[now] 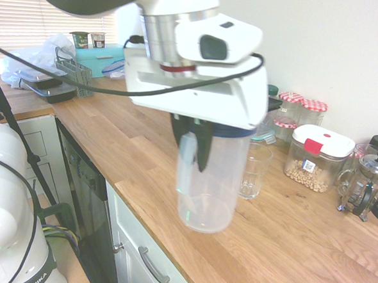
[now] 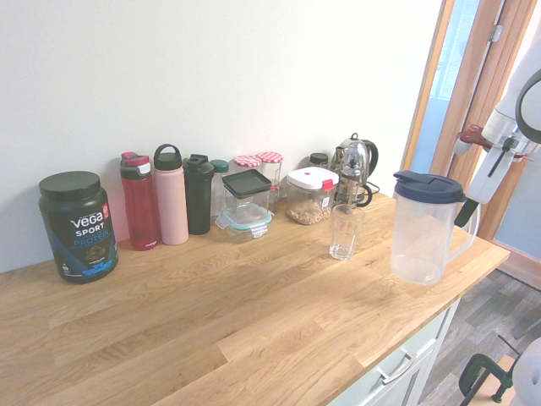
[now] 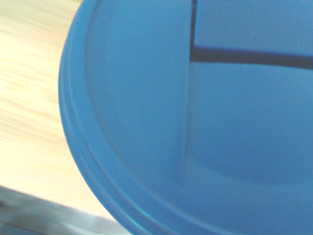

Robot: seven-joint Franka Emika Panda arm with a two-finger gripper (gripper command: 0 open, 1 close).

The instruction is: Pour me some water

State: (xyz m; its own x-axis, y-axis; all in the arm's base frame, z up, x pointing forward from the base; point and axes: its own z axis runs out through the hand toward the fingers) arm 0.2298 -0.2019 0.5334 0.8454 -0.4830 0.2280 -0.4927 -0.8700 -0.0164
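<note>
Pincer closed on the pitcher handle, ready for a careful pour.

My pincer (image 1: 190, 157) is drawn together on the handle (image 1: 186, 170) of the clear plastic pitcher (image 2: 418, 244), one dark finger to each side. The pitcher is nearly upright at the counter's front edge, its blue lid (image 3: 132, 107) on; whether its base touches the wooden countertop (image 2: 211, 321) or hangs just above it, I cannot tell. The drinking glass (image 2: 344, 233) stands upright beside it, towards the wall. Its rim is open. No water level can be made out in the pitcher.

For a good pour, I judge that the grip should be kept firm and high on the handle, since a full pitcher would want to swing. The base should clear the glass's rim before any sideways travel. The lid's pouring opening should then face the glass, its lip just over the near rim, and the tilt should grow slowly. Too quick a turn could splash, or knock the glass over.
</note>
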